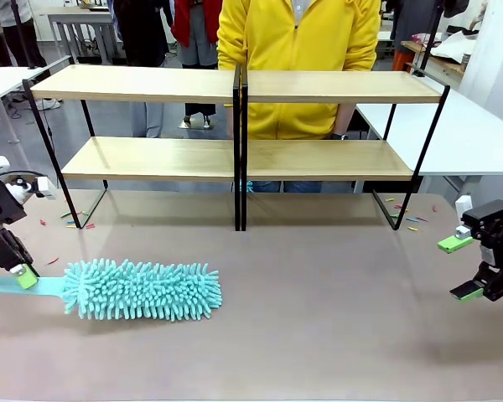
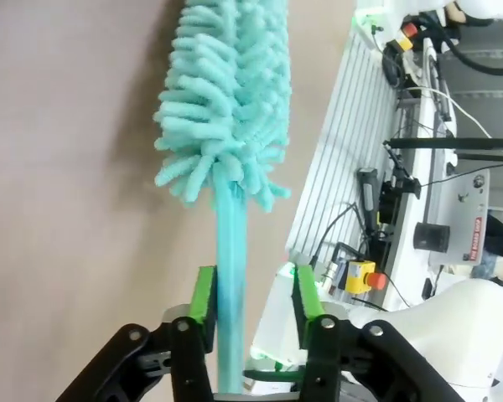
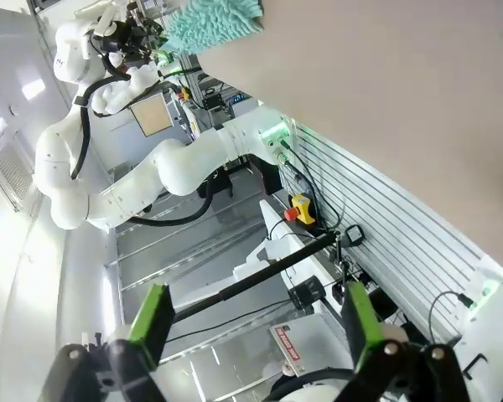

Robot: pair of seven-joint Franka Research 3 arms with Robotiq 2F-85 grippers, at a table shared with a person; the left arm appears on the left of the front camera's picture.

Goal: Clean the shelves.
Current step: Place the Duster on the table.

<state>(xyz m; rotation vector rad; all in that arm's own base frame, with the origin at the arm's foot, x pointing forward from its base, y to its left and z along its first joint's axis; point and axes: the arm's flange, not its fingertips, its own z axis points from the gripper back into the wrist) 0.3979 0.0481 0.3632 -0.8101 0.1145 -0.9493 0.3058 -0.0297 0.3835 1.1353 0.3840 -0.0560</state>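
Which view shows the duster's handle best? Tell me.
The left wrist view: the handle runs between the left hand's open fingers. The front view shows a short stub; the right wrist view shows the fluffy head.

Duster (image 1: 142, 291) on table (image 1: 335, 318), front-left of shelves (image 1: 239, 155); person (image 1: 298, 59) behind

A: Even, bright indoor light; soft shadows lie beneath the two-tier light wooden shelves on black frames (image 1: 235, 126) in the front view.

B: Both wrist views bend toward the edges, and white glare washes the right wrist view's left side.
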